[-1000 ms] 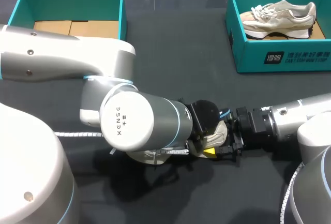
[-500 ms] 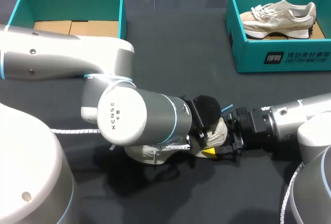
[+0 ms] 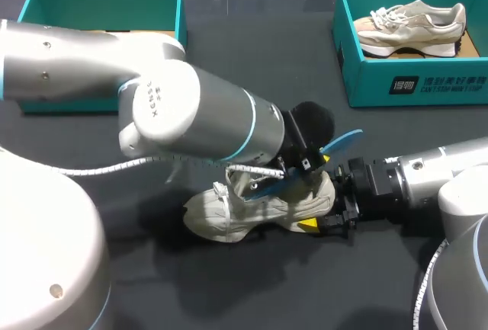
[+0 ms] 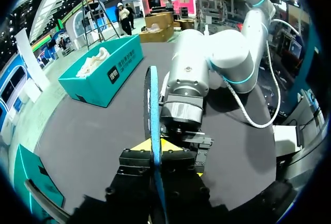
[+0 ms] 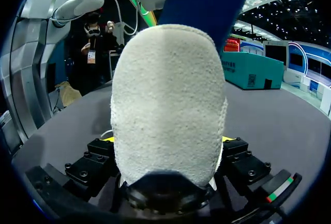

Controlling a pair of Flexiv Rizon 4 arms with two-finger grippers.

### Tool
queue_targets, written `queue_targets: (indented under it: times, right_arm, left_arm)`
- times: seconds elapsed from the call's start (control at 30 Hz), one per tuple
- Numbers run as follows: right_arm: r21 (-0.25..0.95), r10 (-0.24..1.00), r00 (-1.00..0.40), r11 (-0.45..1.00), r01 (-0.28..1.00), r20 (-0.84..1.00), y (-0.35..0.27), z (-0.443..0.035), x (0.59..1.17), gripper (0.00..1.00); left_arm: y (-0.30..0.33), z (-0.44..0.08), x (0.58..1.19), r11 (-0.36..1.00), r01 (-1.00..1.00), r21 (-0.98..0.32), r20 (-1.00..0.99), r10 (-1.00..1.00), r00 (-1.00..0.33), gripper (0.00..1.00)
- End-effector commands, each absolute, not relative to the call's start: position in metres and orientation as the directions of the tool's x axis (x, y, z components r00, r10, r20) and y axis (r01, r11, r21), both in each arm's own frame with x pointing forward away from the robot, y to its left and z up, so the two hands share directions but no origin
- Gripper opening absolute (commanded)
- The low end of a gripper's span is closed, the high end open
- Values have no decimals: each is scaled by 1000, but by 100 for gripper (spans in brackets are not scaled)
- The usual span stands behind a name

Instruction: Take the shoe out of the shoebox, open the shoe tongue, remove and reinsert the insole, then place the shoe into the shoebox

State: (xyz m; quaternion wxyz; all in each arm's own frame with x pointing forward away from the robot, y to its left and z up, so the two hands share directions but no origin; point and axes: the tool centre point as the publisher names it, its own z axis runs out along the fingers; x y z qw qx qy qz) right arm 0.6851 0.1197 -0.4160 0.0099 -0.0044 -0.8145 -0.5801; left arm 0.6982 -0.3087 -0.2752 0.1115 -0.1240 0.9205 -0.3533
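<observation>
Insole (image 3: 343, 142) lifted from shoe (image 3: 244, 212), left arm (image 3: 191, 109) overhanging, spare shoe (image 3: 412, 21) boxed

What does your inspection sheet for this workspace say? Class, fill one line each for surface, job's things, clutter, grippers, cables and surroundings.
Surface: dark table, matte.
Job's things: pale shoe lying on the table near the front; blue insole raised at a slant over the shoe's opening; left shoebox and right shoebox at the far edge, a second shoe inside the right one.
Clutter: nothing seen.
Grippers: left gripper jaws shut on the insole; right gripper jaws shut on the shoe's heel.
Cables: white coiled cable hanging under the left arm.
Surroundings: nothing seen reaching over the table.
</observation>
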Motion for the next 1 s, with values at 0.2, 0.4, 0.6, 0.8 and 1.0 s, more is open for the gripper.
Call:
queue_targets:
  times: [0.2,0.4,0.6,0.8,1.0]
  right_arm:
    - [944,-4,-1000,331,19,22,120,-416,684,0]
    - [944,-4,-1000,331,19,22,120,-416,684,0]
    - [944,-4,-1000,331,19,22,120,-416,684,0]
    - [944,-4,-1000,331,19,22,120,-416,684,0]
    - [944,-4,-1000,331,19,22,120,-416,684,0]
  left_arm:
    - [-303,-242,700,717,-141,-682,50,-147,-988,0]
    - [-307,-223,701,733,-168,-660,142,-99,-985,0]
    - [-312,-204,701,749,-177,-639,214,-48,-976,0]
    - [-315,-185,705,763,-176,-622,290,15,-957,0]
    - [-319,-170,703,766,-143,-627,335,100,-937,0]
